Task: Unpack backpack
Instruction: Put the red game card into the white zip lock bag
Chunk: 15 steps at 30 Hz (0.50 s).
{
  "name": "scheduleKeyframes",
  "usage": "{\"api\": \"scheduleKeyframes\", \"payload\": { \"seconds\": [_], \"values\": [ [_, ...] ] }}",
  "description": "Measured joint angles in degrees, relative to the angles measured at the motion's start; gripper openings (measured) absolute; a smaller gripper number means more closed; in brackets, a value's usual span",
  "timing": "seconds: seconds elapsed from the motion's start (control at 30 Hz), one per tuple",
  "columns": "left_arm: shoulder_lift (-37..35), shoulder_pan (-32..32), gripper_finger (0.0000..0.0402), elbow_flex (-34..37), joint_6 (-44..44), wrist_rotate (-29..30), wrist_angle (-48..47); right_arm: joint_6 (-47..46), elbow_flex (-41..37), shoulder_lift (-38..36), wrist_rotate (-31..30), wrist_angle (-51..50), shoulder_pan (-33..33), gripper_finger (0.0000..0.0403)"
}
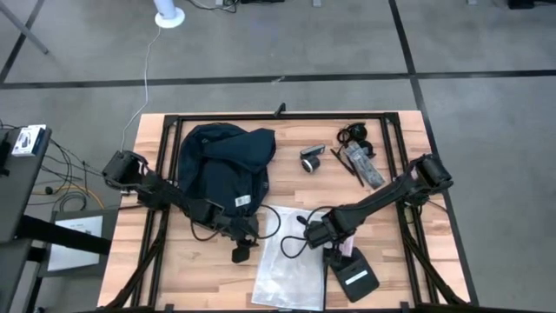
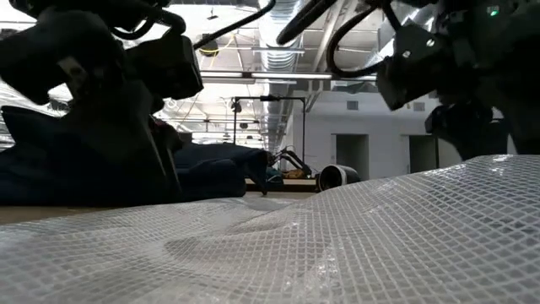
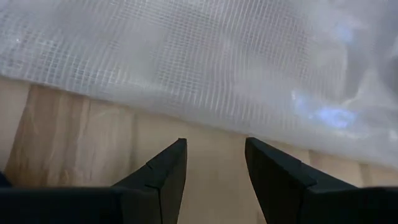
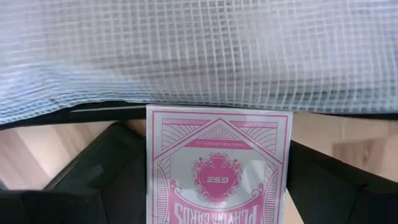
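The dark navy backpack (image 1: 224, 167) lies on the table's far left part, no gripper on it. My left gripper (image 1: 241, 254) stands open just near of it, low over the wood, facing the clear gridded plastic bag (image 1: 291, 271); nothing sits between its fingers (image 3: 163, 171). My right gripper (image 1: 335, 253) is at the bag's right edge, shut on a pink-and-white playing-card box (image 4: 217, 165). In the high view the gripper hides part of the box. My right gripper pinches the card box between its two fingers, one on each long side (image 4: 152, 186). The fingers lie along the box, whose free end (image 4: 217, 115) reaches past them toward the plastic bag. Its printed face is turned toward the wrist camera. Whether it rests on the table I cannot tell.
A small black pouch with a white label (image 1: 356, 278) lies near my right gripper at the front edge. A webcam-like device (image 1: 313, 158) and a heap of cables and pens (image 1: 360, 156) lie at the far right. A black frame (image 1: 278, 116) borders the table.
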<state>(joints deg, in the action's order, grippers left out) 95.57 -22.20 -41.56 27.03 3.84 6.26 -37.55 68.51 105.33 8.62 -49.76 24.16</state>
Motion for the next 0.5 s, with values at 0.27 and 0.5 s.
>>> {"api": "scheduleKeyframes", "payload": {
  "seconds": [0.27,0.5],
  "values": [
    [-0.04,1.21,0.0152,-0.02,0.07,0.1,5.92,2.99,2.84,4.78,0.35,1.99,0.47,0.0312],
    [0.22,2.57,0.0152,-0.02,-0.41,1.52,5.46,6.06,6.44,5.72,-4.97,7.47,-2.1,0.0311]
  ]
}}
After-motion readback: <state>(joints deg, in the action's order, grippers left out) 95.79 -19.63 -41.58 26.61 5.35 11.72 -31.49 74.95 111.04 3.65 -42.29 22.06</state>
